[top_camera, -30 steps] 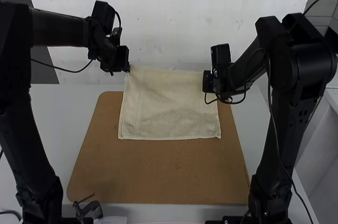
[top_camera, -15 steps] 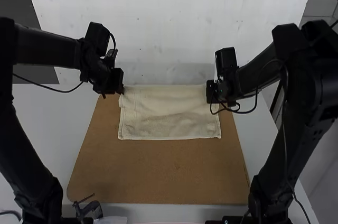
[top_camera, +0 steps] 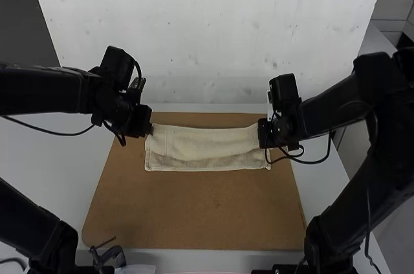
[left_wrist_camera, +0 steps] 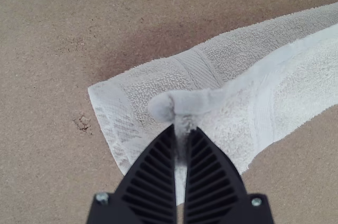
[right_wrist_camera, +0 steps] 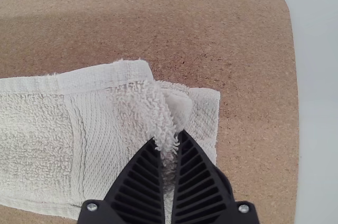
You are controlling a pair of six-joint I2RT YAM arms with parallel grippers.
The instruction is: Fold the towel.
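Towel [top_camera: 200, 143]: lying as a wide strip across the middle of the high frame, towards the upper end of the brown board [top_camera: 194, 216]; doubled over, with a band of the lower layer [top_camera: 217, 163] exposed along the strip's lower side in that view.
Left gripper [top_camera: 150, 130]: at the strip's left end in the high frame; with jaws closed on the upper layer, pinching a small ridge of cloth between black tips.
Right gripper [top_camera: 262, 138]: at the strip's right end in the high frame; with jaws closed likewise, on a slightly bunched tuck of the upper layer.
Fold: under way, probably past the midpoint of this first pass; not yet lined up with the lower layer's outer edge.
Feel: light, limp and soft, judging by the looped terry; likely more grippy than slippery, and in no danger of breaking. Probably a little firmer along the woven bands and hems.
Where to hold: close to both corners, just inside the hem, with matching bites at each end.
Next move: draw both ends together towards the lower part of the high frame, gently taut, then lay down and let go.
Risk: dragging the lower layer by friction, rucking it, or landing one end askew.
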